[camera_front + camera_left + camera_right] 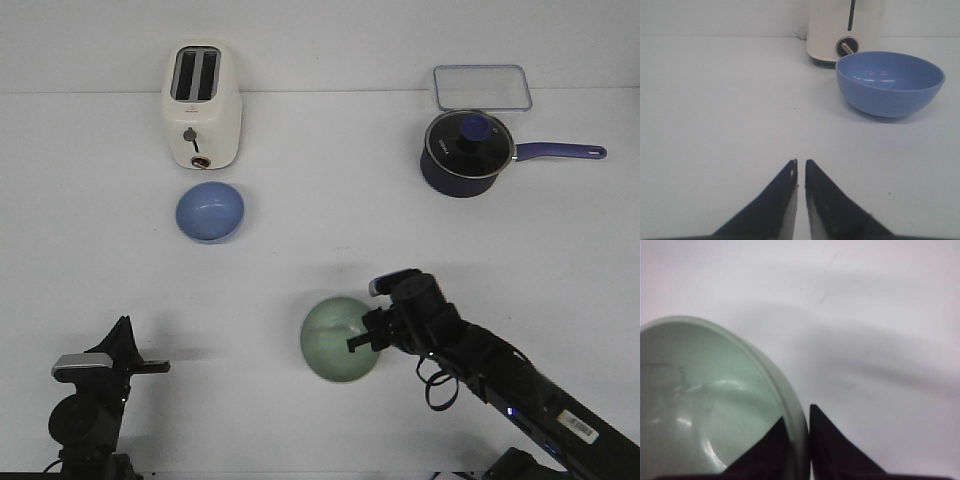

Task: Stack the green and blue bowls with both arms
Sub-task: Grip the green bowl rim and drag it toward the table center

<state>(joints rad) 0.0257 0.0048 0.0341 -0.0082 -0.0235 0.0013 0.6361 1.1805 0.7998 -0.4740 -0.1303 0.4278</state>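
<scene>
Front: the right gripper point(362, 340) grips the green bowl point(335, 340) at centre-front; the blue bowl point(210, 211) sits before the toaster point(201, 104).

Left wrist: the left gripper point(801, 172) is closed, empty.

Right wrist: fingers point(832, 450) pinch the green rim.

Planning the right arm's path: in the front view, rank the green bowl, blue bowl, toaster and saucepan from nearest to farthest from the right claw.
1. Pale green round bowl: its rim is in the right claw.
2. Periwinkle blue round bowl: far left.
3. Dark blue lidded saucepan: far right; close to the blue bowl's rank.
4. Cream toaster: behind the blue bowl.
</scene>
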